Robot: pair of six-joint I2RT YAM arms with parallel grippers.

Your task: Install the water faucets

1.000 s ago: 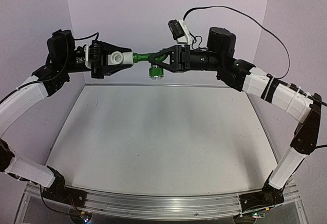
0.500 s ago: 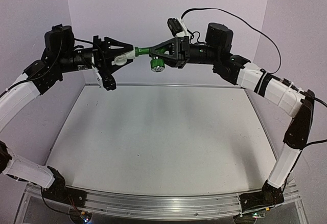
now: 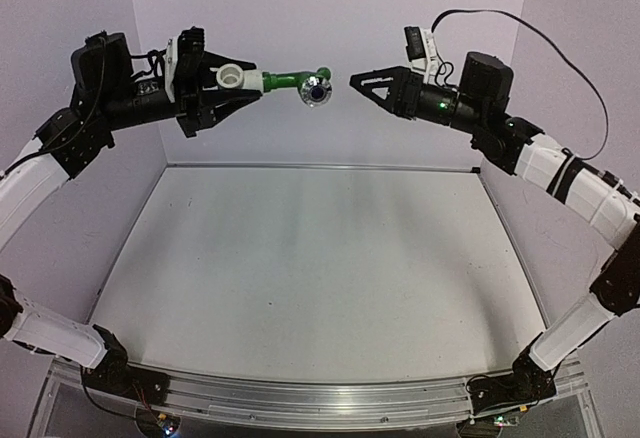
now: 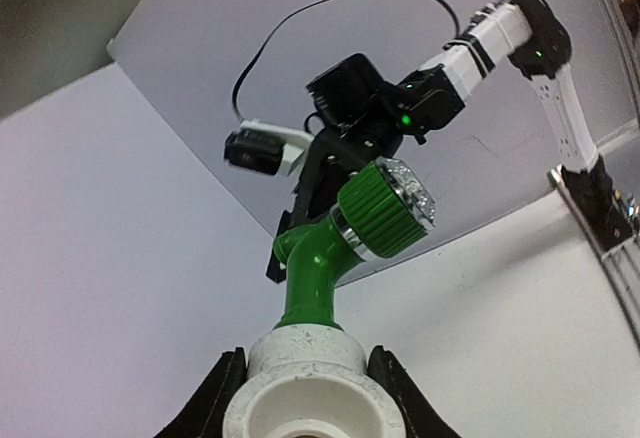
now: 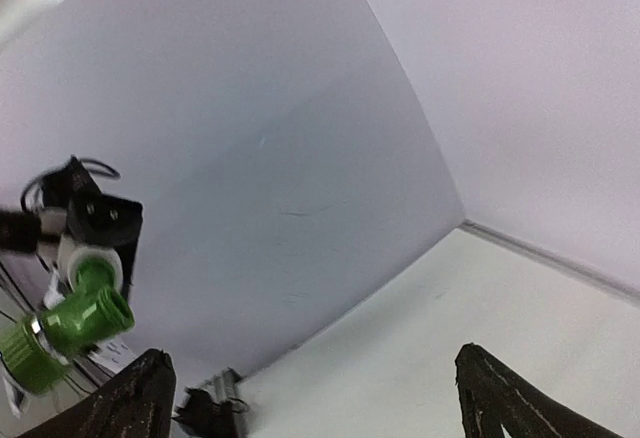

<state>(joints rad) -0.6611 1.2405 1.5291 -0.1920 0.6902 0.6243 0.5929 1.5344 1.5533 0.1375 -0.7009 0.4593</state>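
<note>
Starting left of the white fitting (image 3: 231, 78): black wrist and white-sleeved left arm (image 3: 30, 193), curving down toward the near edge of the table (image 3: 300, 278).

Left claw (image 3: 238, 90) clamped on the fitting, one black finger (image 4: 213, 403) pressed against each flank in the left wrist view. Holds it high in the air, well above the table, round open port facing the top camera.

Joined to the right end of the fitting: the green tap (image 3: 288, 80). Runs straight out to the right, then bends. Ends in a ribbed green knob (image 4: 378, 213) with a shiny silvery face (image 3: 316, 91), just below the line of the stem, at the end farthest from the fitting. Touches nothing but the fitting. Depth of seating in the fitting: cannot tell.

Right of the fitting, just past the tap's tip and apart from it: right claw (image 3: 357, 81), jaws spread wide, holding nothing. Points back toward the fitting, about level with it. Shows in its own wrist view as two dark fingertips (image 5: 135, 403) at the bottom corners, bare wall and table between them, with tap and fitting at the left edge, close to the left fingertip and well apart from the right one.

Farther right of the fitting: a small black-and-white camera (image 3: 420, 43) on top of the right wrist, then the right arm (image 3: 590, 183) dropping to the table's near edge.
</note>
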